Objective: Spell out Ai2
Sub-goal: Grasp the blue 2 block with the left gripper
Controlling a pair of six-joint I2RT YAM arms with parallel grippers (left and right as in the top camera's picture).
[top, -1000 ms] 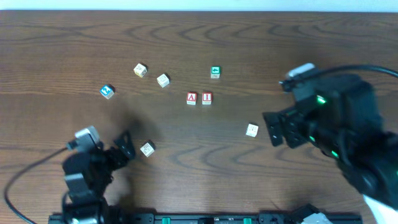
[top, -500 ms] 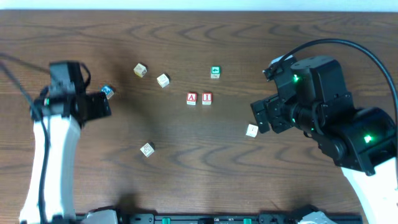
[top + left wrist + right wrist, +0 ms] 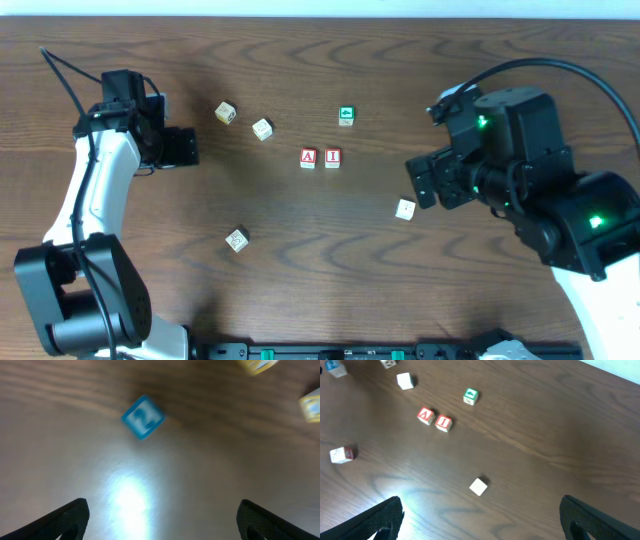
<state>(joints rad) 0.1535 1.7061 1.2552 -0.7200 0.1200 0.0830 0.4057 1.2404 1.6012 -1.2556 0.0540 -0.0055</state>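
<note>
Shows left tool [image 3: 162, 505] spread wide over blue 2 block [image 3: 143, 416], untouched — right tool [image 3: 481, 502] likewise apart, empty. Shows A block [image 3: 308, 157] beside I block [image 3: 333, 157] on worktop [image 3: 300, 260].

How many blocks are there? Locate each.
8. A block and I block side by side mid-table; green block beyond; two cream blocks far-left; front-left block; right block; blue 2 block below the left gripper, hidden overhead.

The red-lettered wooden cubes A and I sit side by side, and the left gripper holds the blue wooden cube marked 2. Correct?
No. The left wrist view shows the left gripper open above the blue wooden cube marked 2, not holding it. The red-lettered A cube and I cube sit side by side.
</note>
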